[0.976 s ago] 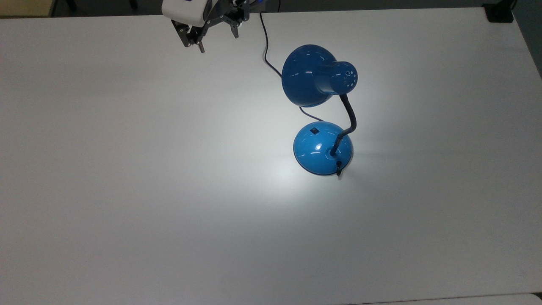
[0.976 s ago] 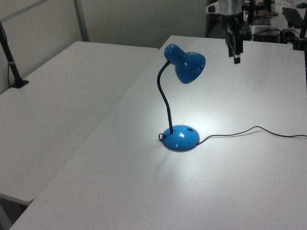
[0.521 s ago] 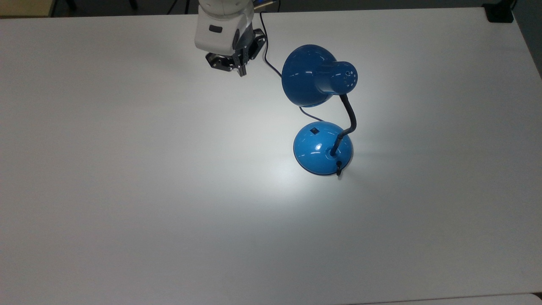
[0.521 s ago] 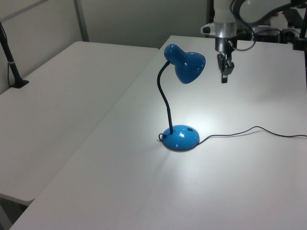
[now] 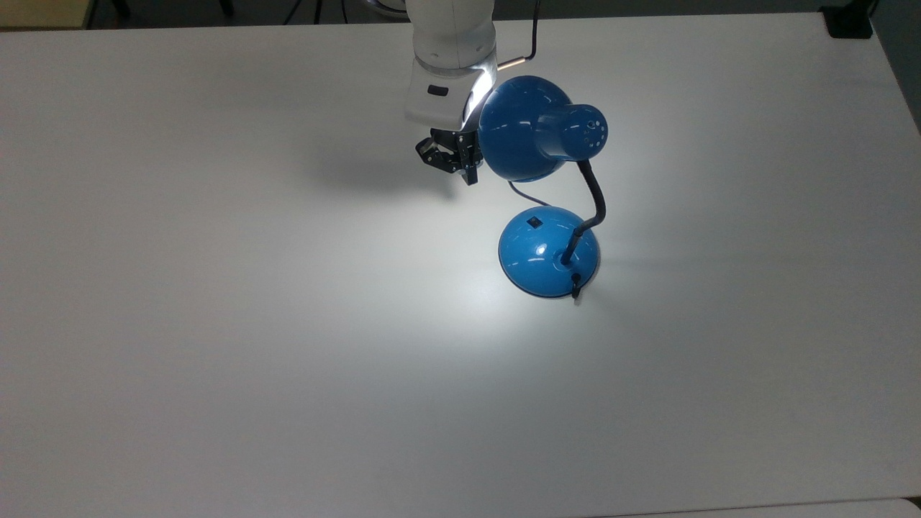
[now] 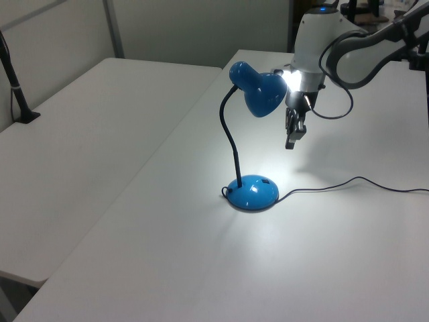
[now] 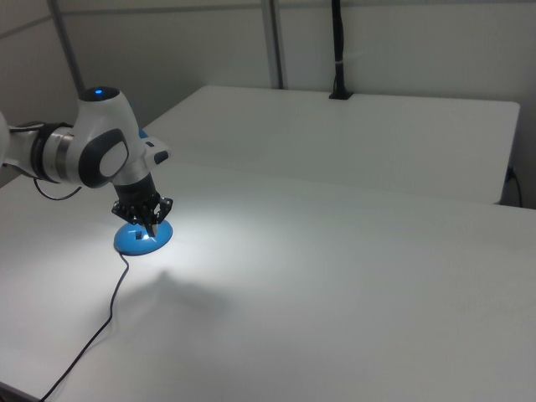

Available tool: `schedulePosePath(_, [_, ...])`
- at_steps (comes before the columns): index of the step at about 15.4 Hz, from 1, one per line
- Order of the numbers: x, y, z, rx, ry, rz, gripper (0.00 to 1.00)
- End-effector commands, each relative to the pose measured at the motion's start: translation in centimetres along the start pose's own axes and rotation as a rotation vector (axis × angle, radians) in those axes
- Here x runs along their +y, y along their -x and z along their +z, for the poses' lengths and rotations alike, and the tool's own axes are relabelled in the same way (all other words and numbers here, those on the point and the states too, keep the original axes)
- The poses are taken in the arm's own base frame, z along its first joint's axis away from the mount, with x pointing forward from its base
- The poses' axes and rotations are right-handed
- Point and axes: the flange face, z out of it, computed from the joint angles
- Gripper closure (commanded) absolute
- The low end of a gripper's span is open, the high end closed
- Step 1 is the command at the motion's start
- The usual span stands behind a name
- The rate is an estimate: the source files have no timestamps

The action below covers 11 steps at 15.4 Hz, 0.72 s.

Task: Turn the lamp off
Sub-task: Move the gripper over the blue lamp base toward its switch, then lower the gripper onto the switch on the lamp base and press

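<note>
One lamp [image 5: 548, 252] lit; arm hides shade in right view.

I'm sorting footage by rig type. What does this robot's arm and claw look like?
The arm is smooth and rounded, white with dark grey joint sections and a small blue light on top. A thin black cable loops beside its wrist. The claw is black metal with a visibly open framework and small pale fasteners.
</note>
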Motion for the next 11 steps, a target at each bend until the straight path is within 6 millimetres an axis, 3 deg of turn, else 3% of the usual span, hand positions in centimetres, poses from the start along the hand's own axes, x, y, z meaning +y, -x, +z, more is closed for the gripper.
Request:
schedulePosePath(1, [-1.8, -0.9, 1.9, 0.039, -0.01, 0.06, 1.0])
schedulePosePath(11, [-5.1, -2.5, 4.7, 0.089, -0.025, 0.125, 1.0])
